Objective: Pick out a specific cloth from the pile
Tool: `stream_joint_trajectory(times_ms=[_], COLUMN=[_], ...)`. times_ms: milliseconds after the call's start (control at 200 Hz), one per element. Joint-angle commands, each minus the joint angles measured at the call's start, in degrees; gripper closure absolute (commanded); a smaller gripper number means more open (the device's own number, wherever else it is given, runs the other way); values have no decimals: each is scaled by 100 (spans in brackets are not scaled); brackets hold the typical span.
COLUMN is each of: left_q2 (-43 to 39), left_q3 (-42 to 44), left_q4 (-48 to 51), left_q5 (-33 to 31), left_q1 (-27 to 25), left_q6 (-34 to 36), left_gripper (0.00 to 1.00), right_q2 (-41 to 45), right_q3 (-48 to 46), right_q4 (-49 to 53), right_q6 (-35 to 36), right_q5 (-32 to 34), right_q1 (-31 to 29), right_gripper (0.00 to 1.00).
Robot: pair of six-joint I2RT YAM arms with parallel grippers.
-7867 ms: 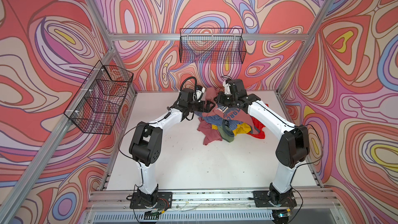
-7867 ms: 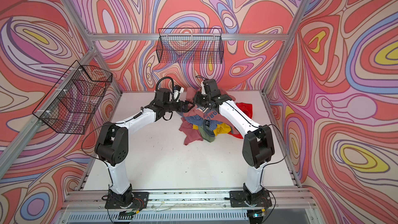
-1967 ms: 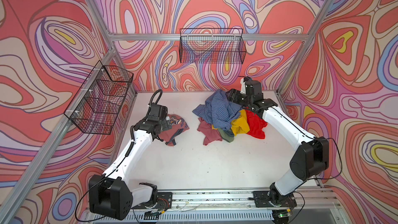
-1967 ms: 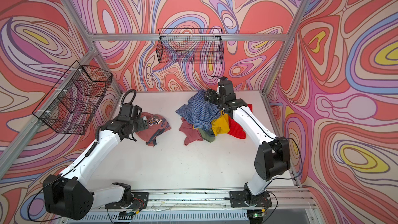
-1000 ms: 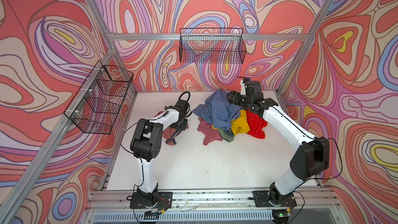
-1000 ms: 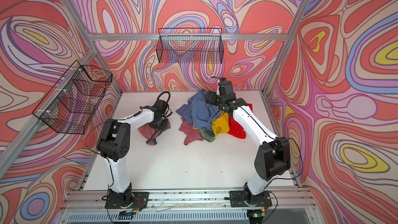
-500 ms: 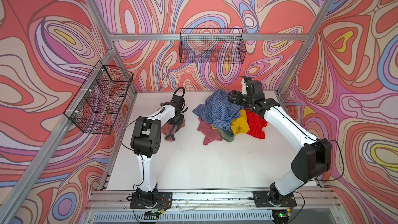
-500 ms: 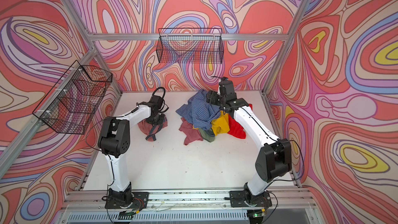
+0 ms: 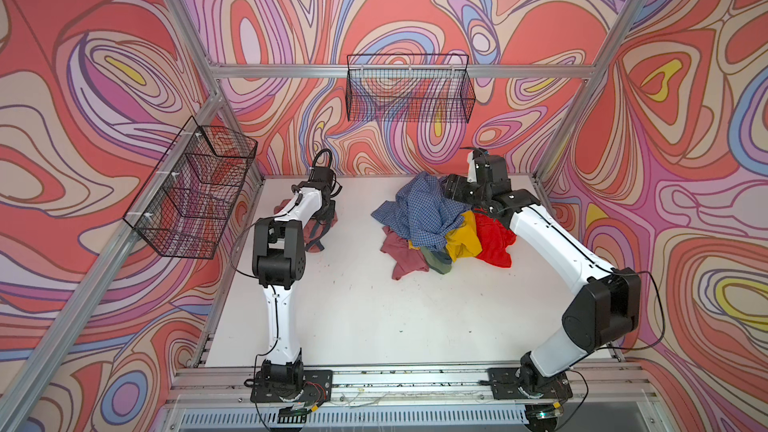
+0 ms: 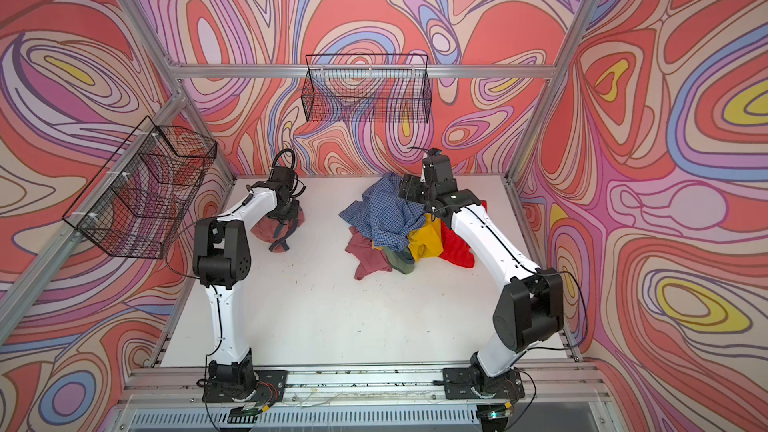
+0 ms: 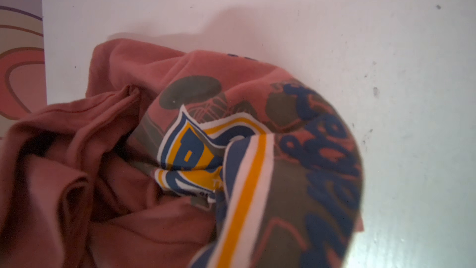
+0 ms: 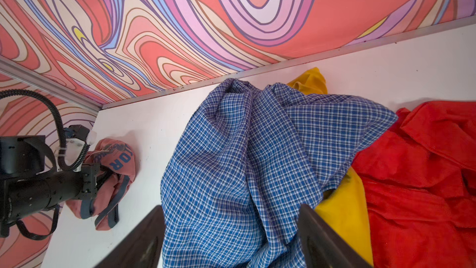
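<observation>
The cloth (image 10: 265, 228), a salmon-pink T-shirt with a blue print, sits on the left of the table (image 9: 374, 317), towards the back wall and well apart from the pile (image 9: 432, 222). Two seconds ago it lay spread out and flatter, nearer the front. Now it is gathered into a tight bunch, its printed front domed up in the left wrist view and a dark-trimmed edge trailing forward.

The left gripper (image 9: 327, 213) has come down onto it. Its jaws are buried in the fabric, but the shirt is drawn up to them in a peak, so they look closed on it. A second ago the gripper was working at the side of the shirt nearer the pile.

The right gripper (image 12: 231, 235) has moved aside and opened. Its jaws stand wide apart over the blue checked shirt (image 9: 419, 209) at the back of the pile and grip nothing. The pile keeps its shape.

My reading is that the separation is already done and the shirt is free of the other garments. This fresh hold should let the left arm lift or carry it off.
</observation>
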State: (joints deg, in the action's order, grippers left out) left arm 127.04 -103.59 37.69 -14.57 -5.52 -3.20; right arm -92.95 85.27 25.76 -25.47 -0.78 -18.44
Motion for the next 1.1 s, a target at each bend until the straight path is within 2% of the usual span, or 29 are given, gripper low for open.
stream_joint_trajectory(times_ms=[0,205,321,426,581,671,791,927,1092], left_q2=[170,269,224,107,-340,-572,-928,-1458,-2192], left_q3=[-239,-146,42,201,718,966,1301,1763,2510], left_q4=[92,49,13,-20,-400,-571,-838,-1276,-1906], left_q5=[33,307,335,445,647,687,673,755,953], left_q1=[38,33,33,33,33,36,33,25,20], left_q6=[195,105,-112,-211,-388,-494,-634,-787,-884], left_gripper=[99,97,87,80,59,40,21,1,0], right_q2=[272,284,353,441,561,674,1015,1504,1830], right_q3=[29,96,-41,-190,-251,-454,-1008,-1822,-2707], right_q4=[138,210,168,17,-77,-247,-837,-1722,-2438], right_q6=[115,123,129,491,1083,1112,1012,1213,1308], right_q5=[189,295,381,488,555,474,147,253,635], right_q1=[-9,-13,-5,2,124,305,691,989,1316], right_gripper=[17,17,17,12,11,10,10,8,6])
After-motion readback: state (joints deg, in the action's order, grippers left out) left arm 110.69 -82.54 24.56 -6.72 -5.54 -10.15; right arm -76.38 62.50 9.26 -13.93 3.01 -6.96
